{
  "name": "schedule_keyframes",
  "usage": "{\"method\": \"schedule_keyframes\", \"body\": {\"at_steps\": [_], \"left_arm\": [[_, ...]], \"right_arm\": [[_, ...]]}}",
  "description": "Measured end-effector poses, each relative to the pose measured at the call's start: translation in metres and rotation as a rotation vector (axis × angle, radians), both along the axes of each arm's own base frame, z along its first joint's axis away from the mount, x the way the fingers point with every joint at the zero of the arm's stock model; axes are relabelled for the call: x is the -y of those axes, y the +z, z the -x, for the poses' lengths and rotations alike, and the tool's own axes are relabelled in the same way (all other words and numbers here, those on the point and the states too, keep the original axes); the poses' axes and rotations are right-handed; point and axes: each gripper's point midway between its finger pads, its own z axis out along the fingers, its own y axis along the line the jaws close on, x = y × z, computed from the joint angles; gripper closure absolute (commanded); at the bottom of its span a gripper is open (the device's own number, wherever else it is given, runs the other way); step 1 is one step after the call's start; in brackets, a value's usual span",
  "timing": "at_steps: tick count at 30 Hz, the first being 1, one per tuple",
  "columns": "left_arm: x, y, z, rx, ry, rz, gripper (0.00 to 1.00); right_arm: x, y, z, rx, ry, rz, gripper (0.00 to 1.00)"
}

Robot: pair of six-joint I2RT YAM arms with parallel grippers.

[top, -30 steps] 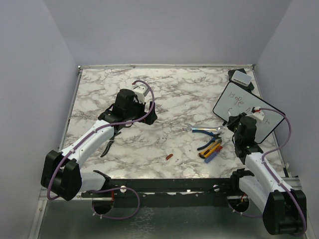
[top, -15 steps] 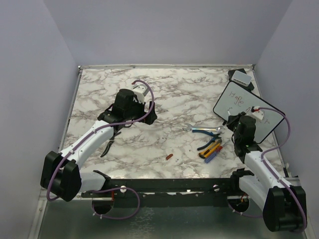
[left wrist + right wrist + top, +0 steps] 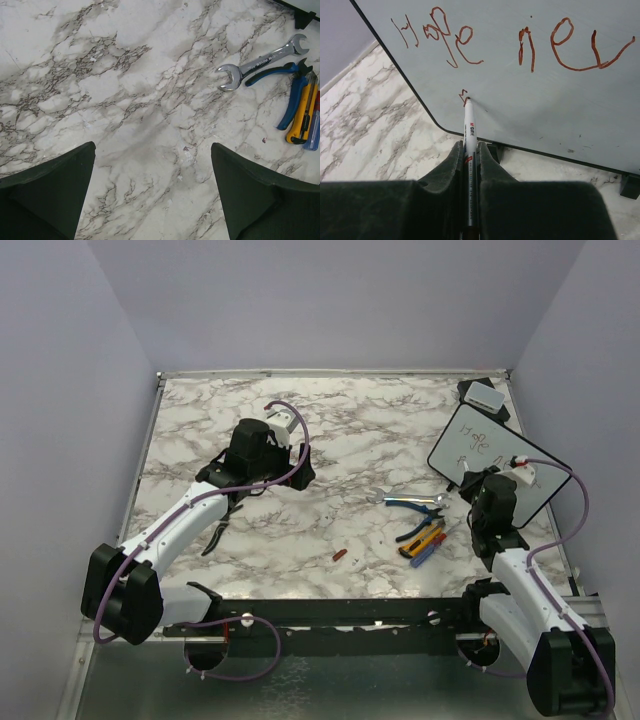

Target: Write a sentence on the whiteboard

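Observation:
The whiteboard (image 3: 490,455), white with a thin black frame, stands tilted at the right of the table. In the right wrist view the whiteboard (image 3: 530,90) bears red handwriting in a top row and a small red mark lower left. My right gripper (image 3: 469,150) is shut on a white marker (image 3: 469,130), whose tip touches the board at that small mark. In the top view the right gripper (image 3: 478,483) is at the board's lower left corner. My left gripper (image 3: 152,165) is open and empty over bare marble, at the table's left middle (image 3: 290,472).
A wrench (image 3: 405,500), blue-handled pliers (image 3: 422,508), and a yellow cutter with a screwdriver lie left of the board. A small red cap (image 3: 340,555) lies near the front. A grey-white block (image 3: 486,396) sits at the back right corner. Black shears (image 3: 218,532) lie by the left arm.
The right gripper has shifted slightly right and down along the board with the marker. The left arm has not moved.

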Motion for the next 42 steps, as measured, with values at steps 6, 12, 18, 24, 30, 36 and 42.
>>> {"method": "schedule_keyframes", "body": {"at_steps": [6, 12, 18, 24, 30, 36, 42], "left_arm": [[0.000, 0.000, 0.000, 0.000, 0.000, 0.000, 0.01], [0.000, 0.000, 0.000, 0.000, 0.000, 0.000, 0.01], [0.000, 0.001, 0.000, 0.004, 0.000, 0.002, 0.01], [0.000, 0.002, 0.000, 0.005, 0.000, 0.003, 0.01], [0.000, 0.002, 0.000, 0.005, 0.000, 0.003, 0.01], [0.000, 0.002, 0.000, 0.005, 0.000, 0.003, 0.01], [0.000, 0.002, 0.000, 0.005, 0.000, 0.003, 0.01]], "right_arm": [[-0.002, 0.000, 0.000, 0.000, 0.013, -0.003, 1.00], [-0.006, 0.008, 0.005, 0.018, 0.036, -0.008, 0.99], [0.002, 0.001, 0.015, -0.023, -0.002, 0.006, 0.99], [0.008, -0.010, 0.020, -0.075, -0.028, 0.030, 1.00], [0.009, -0.008, 0.018, -0.069, -0.024, 0.049, 0.99], [0.008, -0.006, 0.012, -0.053, -0.018, 0.053, 0.99], [0.007, -0.006, 0.008, -0.051, -0.010, 0.063, 0.99]]}}
